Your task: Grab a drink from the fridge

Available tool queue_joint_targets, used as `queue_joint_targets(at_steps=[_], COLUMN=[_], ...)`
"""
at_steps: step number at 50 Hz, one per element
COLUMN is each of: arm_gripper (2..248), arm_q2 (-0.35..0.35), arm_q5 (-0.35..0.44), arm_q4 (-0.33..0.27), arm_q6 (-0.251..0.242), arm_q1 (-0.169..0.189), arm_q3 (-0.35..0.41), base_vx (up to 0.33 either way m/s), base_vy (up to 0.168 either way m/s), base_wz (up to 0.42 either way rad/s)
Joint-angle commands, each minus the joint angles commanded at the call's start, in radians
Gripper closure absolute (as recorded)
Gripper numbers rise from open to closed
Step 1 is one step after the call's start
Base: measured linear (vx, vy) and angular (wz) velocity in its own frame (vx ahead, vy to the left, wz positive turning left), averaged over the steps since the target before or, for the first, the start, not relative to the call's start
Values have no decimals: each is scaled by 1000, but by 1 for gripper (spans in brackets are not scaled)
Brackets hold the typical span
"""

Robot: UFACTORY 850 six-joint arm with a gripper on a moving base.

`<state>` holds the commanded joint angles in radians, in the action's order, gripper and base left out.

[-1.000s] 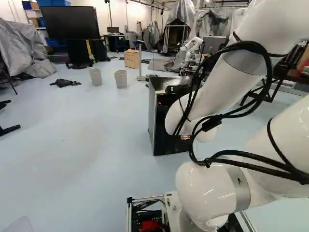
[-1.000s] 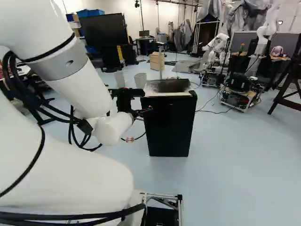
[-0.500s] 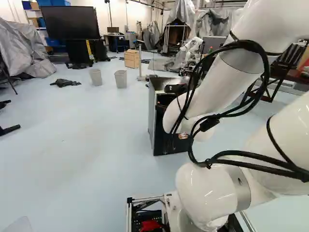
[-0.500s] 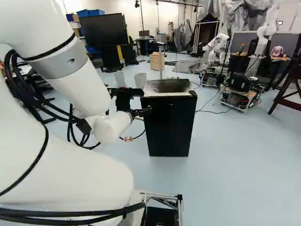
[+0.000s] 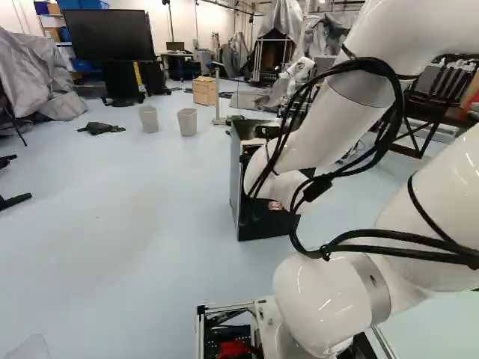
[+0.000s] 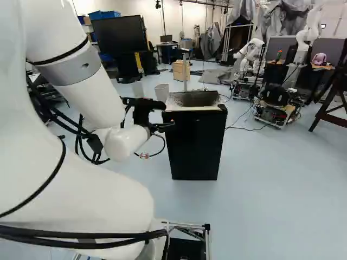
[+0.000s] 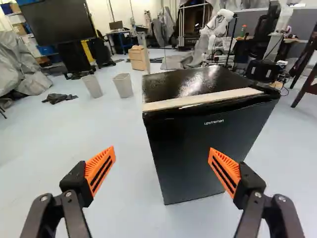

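We see the fridge (image 7: 198, 153) on the floor (image 7: 124, 178), ahead of our gripper (image 6: 165, 127), whose fingers stand spread wide. Our arm (image 5: 329, 131) has shifted leftward in the left base view since earlier. That view shows us the fridge's grey side (image 5: 235, 179), which the right base view hides.

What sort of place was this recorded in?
Probably a robotics lab or workshop: another robot stands beyond the small black fridge, grey sheets lie draped in heaps, and a large dark screen stands near them.
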<state>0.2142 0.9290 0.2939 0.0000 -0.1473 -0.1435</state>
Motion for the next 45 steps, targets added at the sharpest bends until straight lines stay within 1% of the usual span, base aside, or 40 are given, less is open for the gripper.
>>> queue_joint_targets(at_steps=[15,24,30,45], arm_gripper=[3,3,3,3], arm_q2=[-7,-25,-54,-151], arm_q5=[34,54,68,108], arm_q4=[129,207,259,382], arm_q6=[0,0,0,0], arm_q1=[-62,-96,-118,-171], arm_q3=[-6,-22,-40,-90], base_vx=[0,0,0,0], base_vy=[0,0,0,0], base_wz=[0,0,0,0])
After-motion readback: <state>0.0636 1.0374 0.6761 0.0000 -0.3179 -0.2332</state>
